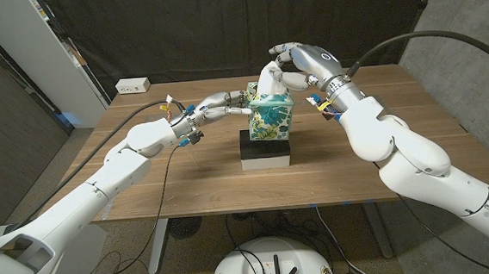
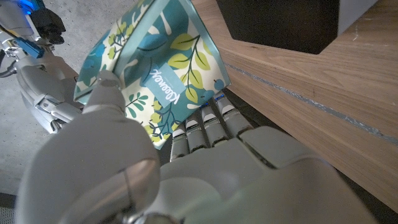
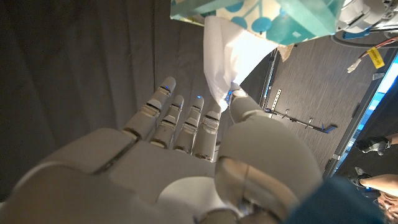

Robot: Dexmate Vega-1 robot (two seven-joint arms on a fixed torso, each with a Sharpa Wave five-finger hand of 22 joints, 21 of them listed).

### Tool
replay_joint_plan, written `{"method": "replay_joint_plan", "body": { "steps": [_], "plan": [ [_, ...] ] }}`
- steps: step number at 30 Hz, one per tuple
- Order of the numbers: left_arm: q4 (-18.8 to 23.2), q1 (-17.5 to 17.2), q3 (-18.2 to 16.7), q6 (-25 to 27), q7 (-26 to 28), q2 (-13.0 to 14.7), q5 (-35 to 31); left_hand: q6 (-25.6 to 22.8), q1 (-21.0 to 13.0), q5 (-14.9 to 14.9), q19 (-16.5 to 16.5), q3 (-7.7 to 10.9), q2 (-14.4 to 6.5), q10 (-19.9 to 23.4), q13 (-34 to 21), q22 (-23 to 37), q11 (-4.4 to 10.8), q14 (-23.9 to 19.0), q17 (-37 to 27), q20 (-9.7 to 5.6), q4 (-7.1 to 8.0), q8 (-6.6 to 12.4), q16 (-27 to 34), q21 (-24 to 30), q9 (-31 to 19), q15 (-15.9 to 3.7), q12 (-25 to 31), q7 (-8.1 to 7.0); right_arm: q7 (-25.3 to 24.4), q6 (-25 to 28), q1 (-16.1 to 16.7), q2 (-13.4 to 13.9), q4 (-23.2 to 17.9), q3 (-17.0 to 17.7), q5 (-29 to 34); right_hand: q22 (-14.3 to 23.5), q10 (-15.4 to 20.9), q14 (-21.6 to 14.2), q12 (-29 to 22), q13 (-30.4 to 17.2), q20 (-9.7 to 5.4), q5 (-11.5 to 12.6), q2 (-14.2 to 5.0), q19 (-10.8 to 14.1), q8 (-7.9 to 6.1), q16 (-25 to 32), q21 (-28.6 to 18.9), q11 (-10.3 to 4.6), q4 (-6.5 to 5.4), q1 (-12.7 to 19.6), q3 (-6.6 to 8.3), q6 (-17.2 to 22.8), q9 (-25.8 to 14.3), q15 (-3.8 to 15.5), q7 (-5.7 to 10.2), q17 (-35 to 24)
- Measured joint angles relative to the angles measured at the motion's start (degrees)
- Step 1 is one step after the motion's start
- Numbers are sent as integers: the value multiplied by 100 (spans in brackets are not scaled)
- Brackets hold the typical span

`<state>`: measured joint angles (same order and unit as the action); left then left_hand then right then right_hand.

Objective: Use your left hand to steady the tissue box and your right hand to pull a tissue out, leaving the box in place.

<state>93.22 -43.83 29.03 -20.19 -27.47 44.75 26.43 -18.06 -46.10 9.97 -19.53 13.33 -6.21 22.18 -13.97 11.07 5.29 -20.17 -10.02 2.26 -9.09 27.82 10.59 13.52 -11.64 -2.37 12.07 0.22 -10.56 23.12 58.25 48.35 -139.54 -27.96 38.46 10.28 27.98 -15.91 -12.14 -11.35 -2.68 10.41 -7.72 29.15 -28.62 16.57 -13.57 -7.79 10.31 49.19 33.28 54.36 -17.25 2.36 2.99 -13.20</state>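
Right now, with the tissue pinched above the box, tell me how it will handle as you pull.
The tissue hangs creased and folded from the right hand, so it is probably limp and light. It looks thin, so a sharp tug might tear it. The tissue box sits raised on a black block and could lift; the left hand grips its side.

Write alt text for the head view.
A robot's right hand pinches a white tissue rising from a floral tissue box, which its left hand grips. The box stands on a black-and-white block on a wooden table.
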Motion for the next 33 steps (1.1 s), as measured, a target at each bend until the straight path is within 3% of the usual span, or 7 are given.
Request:
{"method": "replay_joint_plan", "body": {
  "steps": [7,9,15,17,18,27,33],
  "plan": [
    [-39,13,0,0,-40,-2,14,0,-1,0,0,0,-1,0,0,-1,0,0,0,0,0,2,0,0,0,0,0,0,-711,-223,55,-240,366,-182,827,0,81,0,0,0,-17,0,1,17,-23,0,-22,-39,-11,1,-77,-20,20,0,21,-26],
    [-56,24,0,0,-52,-9,24,0,-1,0,0,0,-1,0,0,0,0,0,0,0,0,90,0,0,0,0,1,0,-974,-289,56,-320,502,-238,1112,-1,82,0,0,0,-17,0,2,17,-22,0,-22,-41,-12,2,-93,10,28,0,93,-26],
    [-109,44,7,-9,-87,-27,47,0,21,0,0,15,-24,0,0,-1,0,0,1,0,-14,90,0,0,0,0,1,0,-1794,-467,-6,-555,981,-389,1888,-1,142,0,0,1,-17,-2,47,16,-43,0,-22,-104,-48,106,-200,-2,38,0,164,-53],
    [-116,45,8,-10,-94,-28,48,0,22,0,0,24,-25,0,0,-1,0,0,1,0,-23,90,0,0,0,0,1,0,-1833,-476,-31,-601,1082,-416,1923,-1,115,0,0,1,-17,-2,47,16,-59,41,-22,-129,-43,106,-216,-1,51,0,164,-53],
    [-135,57,9,-14,-98,-33,53,0,28,0,0,24,-31,0,0,-1,0,0,1,0,-23,90,0,0,0,0,1,0,-2163,-547,-61,-651,1183,-447,2195,-1,124,0,0,1,-17,-2,47,17,-66,43,-22,-149,-49,106,-222,-1,53,0,164,-53],
    [-200,81,12,-37,-129,-51,69,0,36,-3,0,25,-40,0,0,-1,0,0,1,0,-23,90,0,0,0,0,1,0,-3003,-710,-287,-876,1701,-585,2789,-1,163,1,0,-26,-17,-2,47,16,-66,43,-22,-188,-84,106,-307,-1,60,0,226,-79],
    [-250,112,18,-46,-157,-65,78,0,36,-5,0,25,-41,0,0,-1,0,0,1,0,-23,90,0,0,0,0,1,0,-3262,-743,-430,-966,1907,-655,3007,-1,150,1,0,-26,-17,-3,46,16,-65,43,-22,-219,-91,107,-375,30,90,0,257,-105]
  ]
}}
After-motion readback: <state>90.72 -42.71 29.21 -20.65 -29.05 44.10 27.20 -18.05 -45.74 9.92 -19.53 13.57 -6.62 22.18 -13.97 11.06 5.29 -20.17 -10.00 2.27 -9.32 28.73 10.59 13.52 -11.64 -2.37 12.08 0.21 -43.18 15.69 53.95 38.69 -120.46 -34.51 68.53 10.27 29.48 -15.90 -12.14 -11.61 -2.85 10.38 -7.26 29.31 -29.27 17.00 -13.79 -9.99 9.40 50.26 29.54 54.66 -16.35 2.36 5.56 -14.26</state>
